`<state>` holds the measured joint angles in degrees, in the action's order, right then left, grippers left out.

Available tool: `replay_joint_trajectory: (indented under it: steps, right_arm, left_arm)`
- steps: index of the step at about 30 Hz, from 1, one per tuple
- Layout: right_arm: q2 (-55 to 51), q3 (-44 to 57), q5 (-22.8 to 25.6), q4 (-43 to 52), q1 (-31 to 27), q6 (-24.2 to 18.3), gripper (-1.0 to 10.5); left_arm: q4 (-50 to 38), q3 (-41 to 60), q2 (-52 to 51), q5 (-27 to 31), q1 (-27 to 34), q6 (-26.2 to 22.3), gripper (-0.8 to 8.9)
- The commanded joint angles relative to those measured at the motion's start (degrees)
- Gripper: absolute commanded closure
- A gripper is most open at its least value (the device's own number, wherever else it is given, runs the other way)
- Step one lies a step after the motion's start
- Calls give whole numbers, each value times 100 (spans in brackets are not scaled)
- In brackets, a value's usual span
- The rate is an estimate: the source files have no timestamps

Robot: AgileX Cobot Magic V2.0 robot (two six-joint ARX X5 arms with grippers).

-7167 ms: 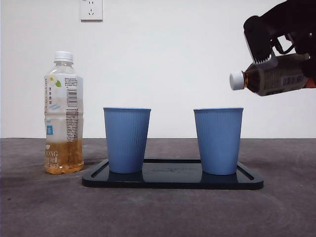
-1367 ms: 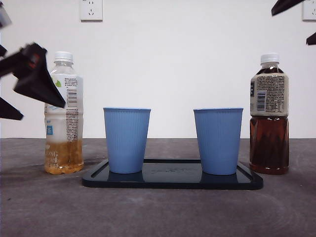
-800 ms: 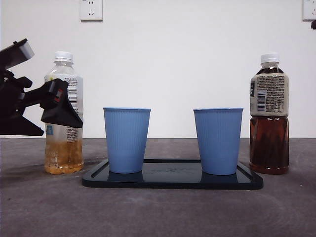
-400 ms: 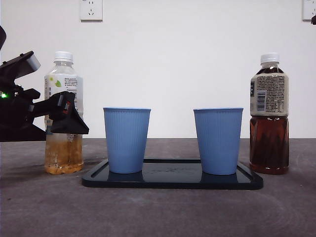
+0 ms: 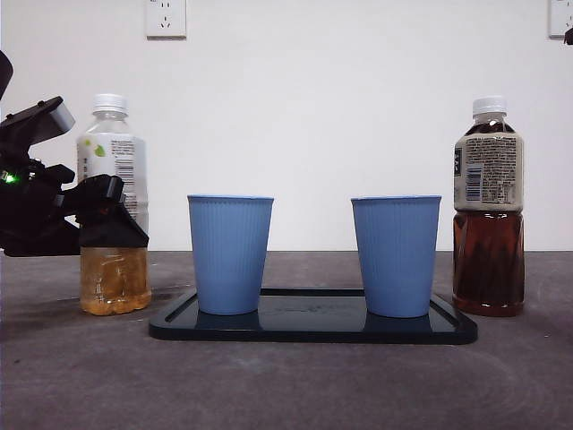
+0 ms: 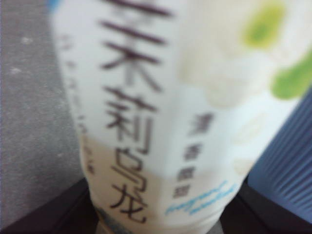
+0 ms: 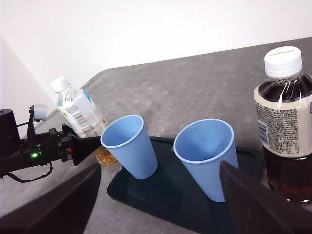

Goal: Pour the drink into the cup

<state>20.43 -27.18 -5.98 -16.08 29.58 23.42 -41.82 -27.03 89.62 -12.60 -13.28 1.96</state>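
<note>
- My left gripper (image 5: pixel 112 224) sits around the waist of the pale tea bottle (image 5: pixel 114 161), one jaw on each side of it; in my left wrist view the label fills the picture between the two dark jaws.
- I judge the jaws are clamped on the bottle, since they lie against its sides, though the close, blurred view does not show the contact sharply.
- I take it at mid-height, I think, so that I can tip it without the neck swinging wide and without crushing the empty upper part.
- The bottle stands upright on the table (image 5: pixel 286 385), just beside the black tray (image 5: pixel 313 330), with its white cap on.
- It holds amber liquid only in its lower part; above that it looks empty.
- Two blue cups (image 5: pixel 230 253) stand upright and apart on the tray. From my right wrist view I see no drink in either, though their bottoms are not fully in sight.
- The left cup is the one nearest my bottle, so that is where I would expect to pour.
- The dark tea bottle (image 5: pixel 488 208) stands capped beside the tray's other end, filled almost to the neck.
- My right gripper (image 7: pixel 161 204) waits high above the table, spread open and holding nothing.
</note>
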Motion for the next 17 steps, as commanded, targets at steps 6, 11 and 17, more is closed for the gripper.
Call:
replay_joint_trajectory:
  steps: [6,11,17]
  right_arm:
    - [2,-92,-4,-83,42,-35,561]
    - [2,-92,-2,-116,42,-127,561]
    - [2,-92,-2,-116,42,-179,561]
  left_arm:
    - [42,-24,-105,-35,-24,-149,604]
    - [415,-42,-579,-33,-24,-402,604]
    - [1722,-236,-1388,260,-24,-1143,604]
